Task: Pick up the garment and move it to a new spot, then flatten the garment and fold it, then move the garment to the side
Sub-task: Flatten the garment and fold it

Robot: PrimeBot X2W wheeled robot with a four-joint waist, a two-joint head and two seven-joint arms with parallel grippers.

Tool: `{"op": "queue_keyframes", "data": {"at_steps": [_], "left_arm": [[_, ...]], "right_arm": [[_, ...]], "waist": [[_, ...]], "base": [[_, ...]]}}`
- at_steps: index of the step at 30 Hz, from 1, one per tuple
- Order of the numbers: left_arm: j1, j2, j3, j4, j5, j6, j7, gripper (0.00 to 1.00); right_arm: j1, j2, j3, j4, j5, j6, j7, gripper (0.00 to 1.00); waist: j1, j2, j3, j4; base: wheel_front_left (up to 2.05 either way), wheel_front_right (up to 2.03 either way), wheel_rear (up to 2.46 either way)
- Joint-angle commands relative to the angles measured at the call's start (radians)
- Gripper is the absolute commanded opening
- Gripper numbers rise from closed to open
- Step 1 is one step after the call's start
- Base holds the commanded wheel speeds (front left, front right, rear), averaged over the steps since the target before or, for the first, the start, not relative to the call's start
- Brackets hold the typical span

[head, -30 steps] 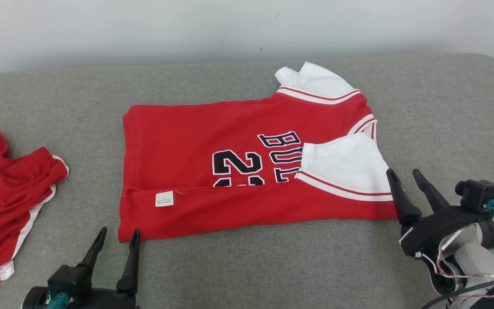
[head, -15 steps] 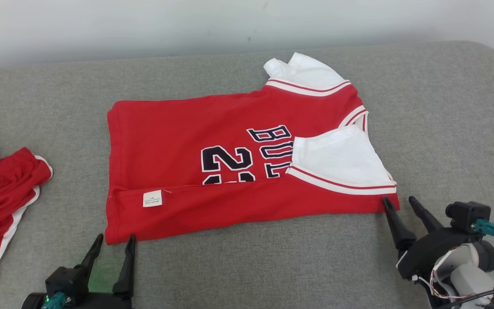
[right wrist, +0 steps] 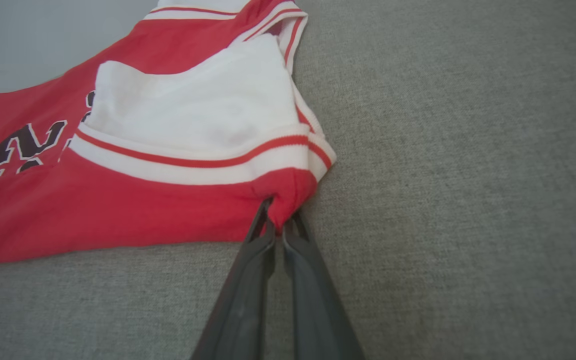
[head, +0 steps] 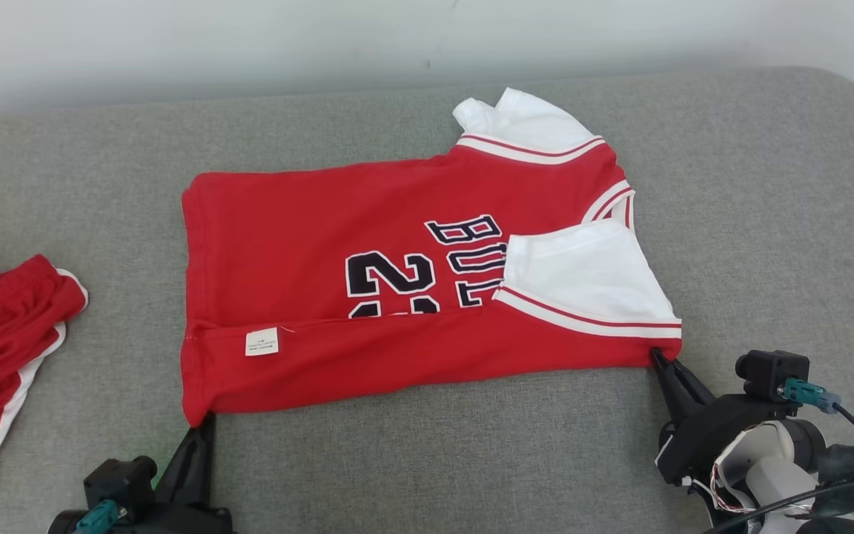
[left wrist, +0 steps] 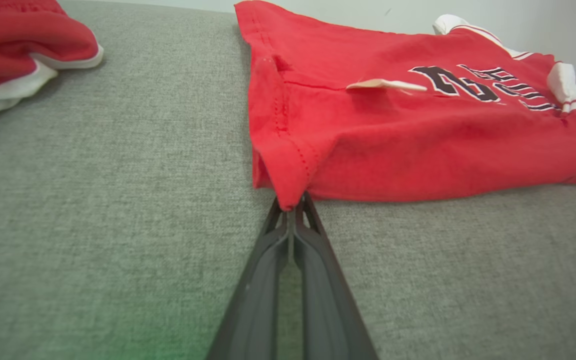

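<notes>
The garment [head: 397,282], a red jersey with white sleeves and dark lettering, lies spread near the middle of the grey cushion [head: 427,460] in front of us. Its hem is toward our left and its collar end toward our right. The near long edge is folded over onto the front, so a small white label [head: 262,341] faces up close to the hem. The near sleeve [head: 583,278] lies across part of the lettering, and the far sleeve [head: 527,122] sticks out toward the pale wall [head: 249,44].

Our left gripper [head: 201,429] is clamped on the near hem corner. In our left wrist view its fingers [left wrist: 263,280] meet at the tips, and the red cloth gathers to a point between them. Our right gripper [head: 664,363] is clamped on the near corner at the sleeve end. In our right wrist view its fingers [right wrist: 248,290] pinch a small fold of red cloth just below the sleeve's striped band.

A second red garment [head: 4,326] with white trim lies bunched at the far left of the cushion, well apart from the jersey
</notes>
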State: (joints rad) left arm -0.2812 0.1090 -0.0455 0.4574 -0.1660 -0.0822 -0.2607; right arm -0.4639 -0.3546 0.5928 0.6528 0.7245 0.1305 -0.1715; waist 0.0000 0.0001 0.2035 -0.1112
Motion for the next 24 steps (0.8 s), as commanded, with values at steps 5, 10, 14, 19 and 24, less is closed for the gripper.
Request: {"op": "queue_keyframes", "data": {"at_steps": [5,10,14,19,24], "left_arm": [[0.026,-0.007,0.006,0.011,0.016,-0.012,-0.005,0.0],[0.081,-0.007,0.018,-0.032,0.022,-0.02,-0.005,0.0],[0.159,-0.016,0.02,-0.096,0.029,-0.019,-0.005,0.0],[0.262,-0.025,0.021,-0.172,0.037,-0.013,-0.005,0.0],[0.338,-0.033,0.017,-0.229,0.034,0.006,-0.005,0.0]], "right_arm": [[0.018,-0.02,0.012,0.008,0.027,0.0,-0.026,0.0],[0.062,-0.047,0.012,-0.043,0.052,0.0,-0.031,0.0],[0.134,-0.08,0.01,-0.118,0.071,0.0,-0.006,0.0],[0.251,-0.133,-0.026,-0.222,0.088,0.0,0.062,0.0],[0.38,-0.157,-0.094,-0.326,0.085,0.0,0.148,0.0]], "waist": [[0.0,-0.0001,-0.033,0.01],[0.0,-0.0001,-0.066,0.006],[0.0,-0.0001,-0.098,0.006],[0.0,-0.0001,-0.124,0.005],[0.0,-0.0001,-0.133,0.006]], "base": [[0.0,0.0,0.0],[0.0,0.0,0.0],[0.0,0.0,0.0],[0.0,0.0,0.0],[0.0,0.0,0.0]]}}
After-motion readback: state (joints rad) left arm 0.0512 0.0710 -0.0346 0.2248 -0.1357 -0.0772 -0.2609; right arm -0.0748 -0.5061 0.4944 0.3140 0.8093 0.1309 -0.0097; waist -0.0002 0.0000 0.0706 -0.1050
